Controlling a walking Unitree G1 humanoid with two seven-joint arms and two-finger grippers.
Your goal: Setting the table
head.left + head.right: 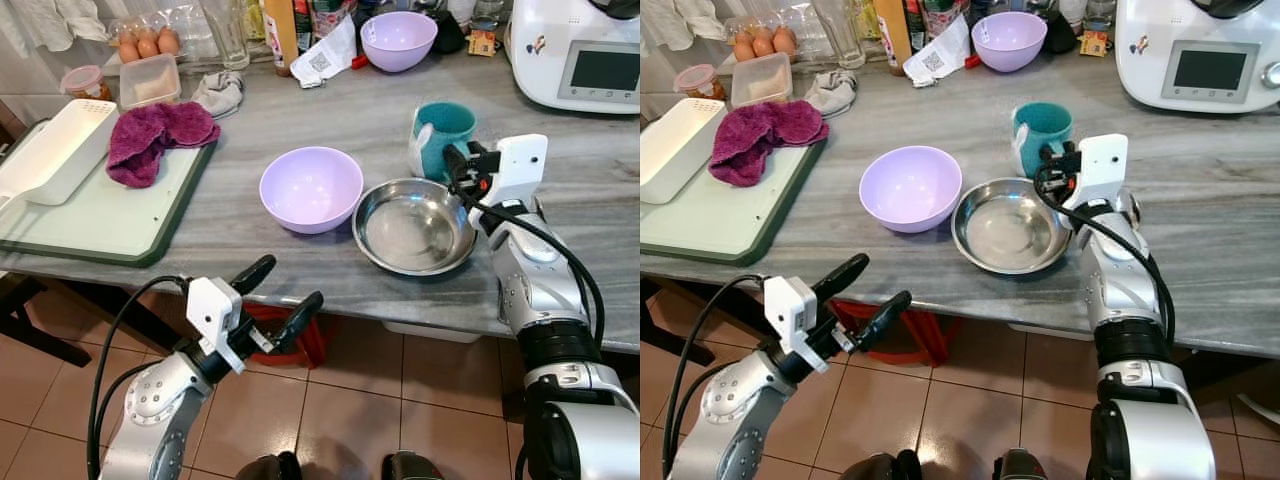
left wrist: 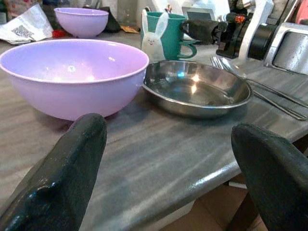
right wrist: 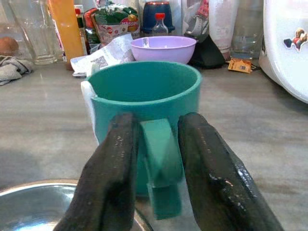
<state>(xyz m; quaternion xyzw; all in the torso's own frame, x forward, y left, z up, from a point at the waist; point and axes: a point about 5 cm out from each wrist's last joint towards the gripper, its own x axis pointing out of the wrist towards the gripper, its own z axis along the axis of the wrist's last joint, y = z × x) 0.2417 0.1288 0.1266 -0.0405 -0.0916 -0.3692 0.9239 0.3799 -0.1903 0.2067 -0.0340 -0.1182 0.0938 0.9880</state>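
Right gripper reaching over the rim of a shallow stainless-steel dish, black fingers straddling the handle of a teal ceramic mug with a white rabbit motif, closed to a narrow gap around it, grip apparently not yet firm. Mug upright on the grey marbled countertop, at twelve o'clock from the dish; lilac plastic bowl at nine o'clock from the dish, just beside it. Left gripper spread wide, hovering off the counter's near edge. Likely hazard: thin handle slipping or mug swinging on lifting, knocking the dish below.
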